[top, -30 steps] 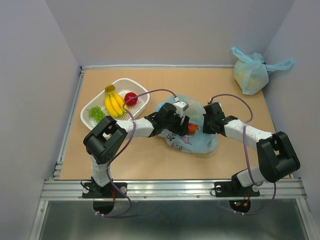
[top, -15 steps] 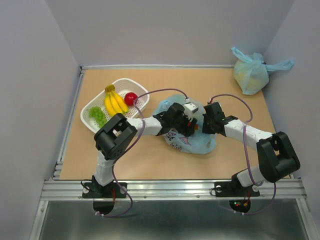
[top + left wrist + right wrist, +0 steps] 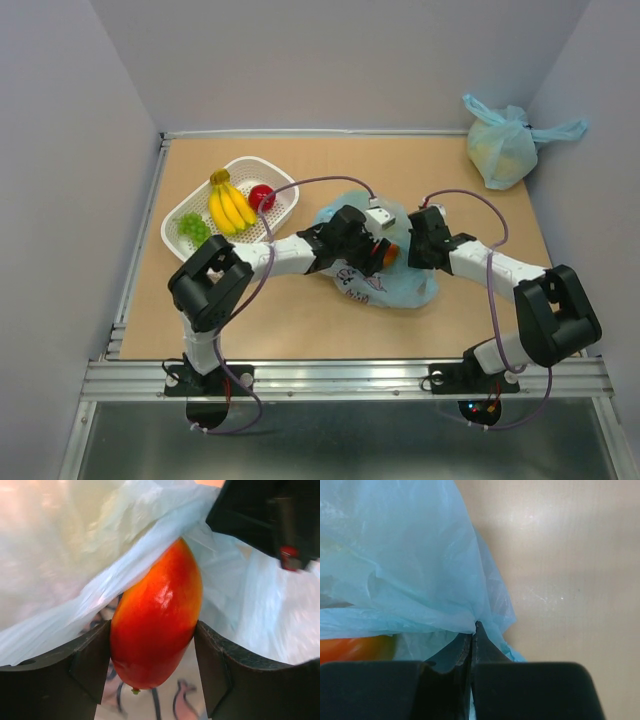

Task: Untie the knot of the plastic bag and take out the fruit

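Left hand (image 3: pixel 152 672) around orange-red fruit (image 3: pixel 156 617), inside plastic bag (image 3: pixel 75 550)

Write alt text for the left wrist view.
An orange-red fruit sits between the left gripper's two dark fingers, which touch its sides, at the mouth of the plastic bag. The right gripper's dark body shows at upper right.

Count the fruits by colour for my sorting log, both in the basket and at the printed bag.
Yellow: 1, banana bunch
Red: 1, apple
Green: 1, grapes
Orange-red: 1, fruit between the left gripper fingers
Total: 4
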